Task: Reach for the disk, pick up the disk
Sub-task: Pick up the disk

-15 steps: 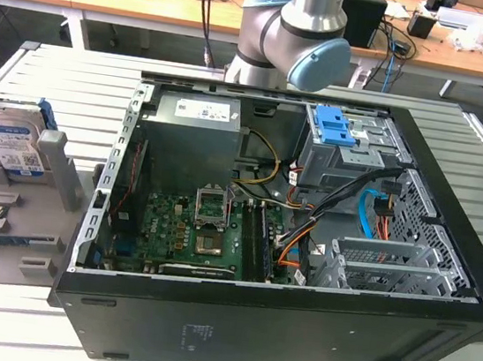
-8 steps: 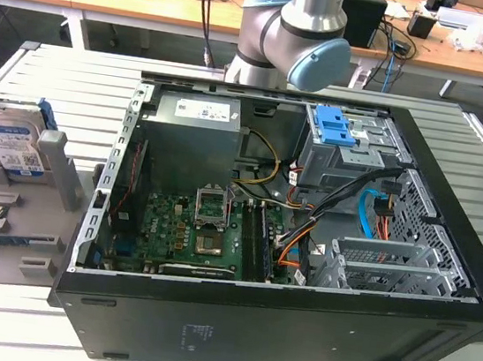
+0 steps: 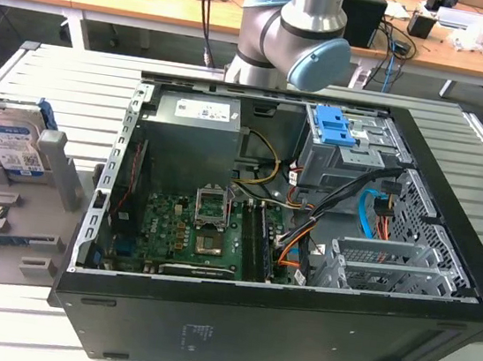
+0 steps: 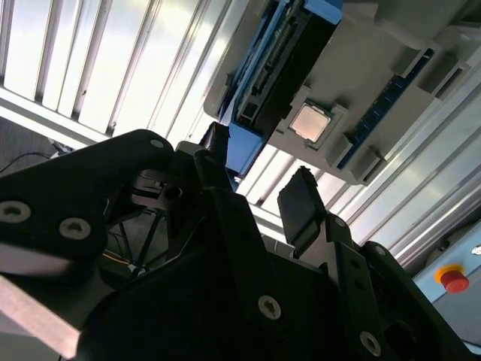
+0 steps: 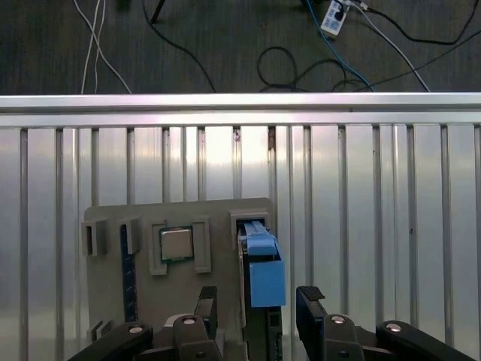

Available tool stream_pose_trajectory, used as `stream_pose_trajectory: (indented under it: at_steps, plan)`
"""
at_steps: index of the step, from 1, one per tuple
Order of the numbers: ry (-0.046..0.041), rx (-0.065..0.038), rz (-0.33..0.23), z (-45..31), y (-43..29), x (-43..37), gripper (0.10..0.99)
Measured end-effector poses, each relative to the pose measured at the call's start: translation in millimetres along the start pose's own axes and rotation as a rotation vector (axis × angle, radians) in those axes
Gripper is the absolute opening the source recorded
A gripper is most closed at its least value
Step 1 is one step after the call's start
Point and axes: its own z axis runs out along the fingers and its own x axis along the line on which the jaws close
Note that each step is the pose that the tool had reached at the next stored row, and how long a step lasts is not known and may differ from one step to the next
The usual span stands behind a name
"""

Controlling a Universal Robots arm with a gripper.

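In the first wrist view we see the disk (image 5: 263, 274) standing on edge in a slot of the grey holder (image 5: 218, 214) on the slatted table (image 5: 361, 226). The gripper (image 5: 258, 299) hangs over it with its fingers (image 5: 207, 301) spread, one to each side of the blue-railed top edge and apart from both faces. We judge it a stiff, fairly heavy metal slab, smooth-sided and sensitive to knocks. So we would clamp the two broad flat faces squarely near the middle of that edge, not the thin plastic rails, which may flex.
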Motion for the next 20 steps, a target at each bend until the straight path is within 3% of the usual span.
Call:
stream_pose_trajectory:
  at_steps: [9,20]
  plan:
    - [0.0000,0.000,0.000,3.3,-0.2,0.0,0.545]
    - [0.0001,0.000,0.000,13.3,-0.9,0.0,0.545]
